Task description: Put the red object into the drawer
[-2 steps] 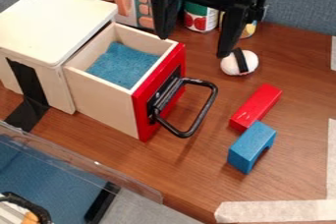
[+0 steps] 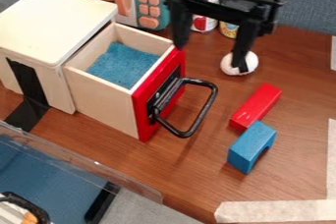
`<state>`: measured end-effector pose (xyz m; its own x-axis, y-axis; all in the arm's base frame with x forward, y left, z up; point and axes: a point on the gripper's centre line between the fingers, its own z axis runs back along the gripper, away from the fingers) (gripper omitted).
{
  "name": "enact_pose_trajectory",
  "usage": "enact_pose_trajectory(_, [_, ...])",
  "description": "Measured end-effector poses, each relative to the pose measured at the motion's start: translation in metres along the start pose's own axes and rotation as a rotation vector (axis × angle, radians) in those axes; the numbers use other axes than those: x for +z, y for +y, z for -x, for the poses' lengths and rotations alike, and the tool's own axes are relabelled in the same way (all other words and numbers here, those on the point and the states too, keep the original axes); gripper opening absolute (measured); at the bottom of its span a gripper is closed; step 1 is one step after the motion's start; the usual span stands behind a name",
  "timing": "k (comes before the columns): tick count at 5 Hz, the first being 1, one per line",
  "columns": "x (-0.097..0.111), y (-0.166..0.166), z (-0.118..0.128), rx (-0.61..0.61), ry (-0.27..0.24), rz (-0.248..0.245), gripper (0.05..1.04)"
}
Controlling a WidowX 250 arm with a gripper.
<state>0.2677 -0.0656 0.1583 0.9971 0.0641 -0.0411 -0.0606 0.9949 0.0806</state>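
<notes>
We see a black gripper (image 2: 213,58) hanging over a brown tabletop (image 2: 295,183), its fingers spread wide apart with nothing between them, while the red block (image 2: 256,106) lies to the right of the open drawer (image 2: 105,100), its near end beside the blue block (image 2: 251,146). In front of us the drawer, lined with blue cloth (image 2: 123,65), juts from a pale cabinet (image 2: 52,24) with its red front and black handle (image 2: 209,107) facing the red block, and a white ball (image 2: 229,64) sits beyond that block, near the gripper's right-hand finger in the view.
</notes>
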Motion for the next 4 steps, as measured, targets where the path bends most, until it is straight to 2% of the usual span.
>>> enact_pose_trajectory(1, [-0.013,-0.008,-0.026,0.006,0.006,0.01,1.0])
enact_pose_trajectory(2, [-0.028,-0.015,-0.057,0.053,-0.008,-0.033,1.0])
enact_pose_trajectory(3, [-0.045,-0.036,-0.083,-0.005,-0.025,-0.04,1.0])
enact_pose_trajectory(4, [-0.064,-0.048,-0.102,-0.143,-0.071,-0.033,1.0])
